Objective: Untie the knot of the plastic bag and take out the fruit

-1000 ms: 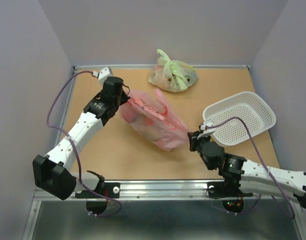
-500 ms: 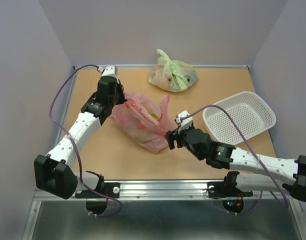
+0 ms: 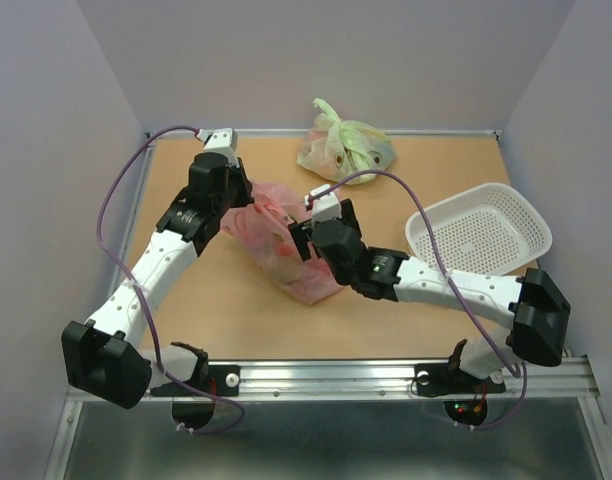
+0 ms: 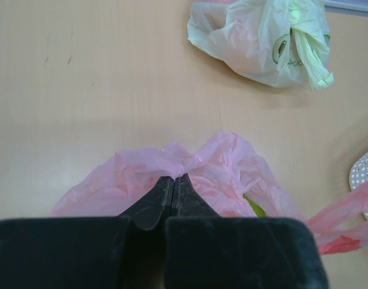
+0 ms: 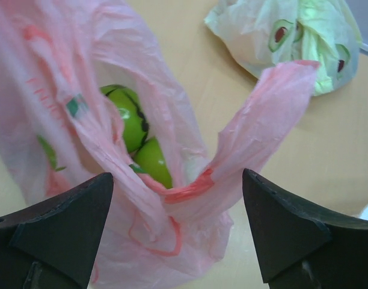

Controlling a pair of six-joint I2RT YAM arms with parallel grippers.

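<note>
The pink plastic bag (image 3: 271,235) lies on the table's middle left, its mouth loose and open. My left gripper (image 3: 241,203) is shut on a pinch of the bag's upper left edge (image 4: 178,165). My right gripper (image 3: 304,232) is open, its jaws wide on either side of the bag's mouth (image 5: 184,192), with one bag handle (image 5: 274,114) rising between them. Green fruit (image 5: 136,141) shows inside the bag through the opening. The other fruit is hidden by the plastic.
A pale green knotted bag (image 3: 344,147) sits at the back centre; it also shows in the left wrist view (image 4: 262,36) and the right wrist view (image 5: 292,36). A white perforated basket (image 3: 481,235) stands at the right.
My right arm has swung left from the bag's lower right corner to its mouth. The bag has slackened and shortened. My left gripper shifted slightly back, still holding the plastic.
</note>
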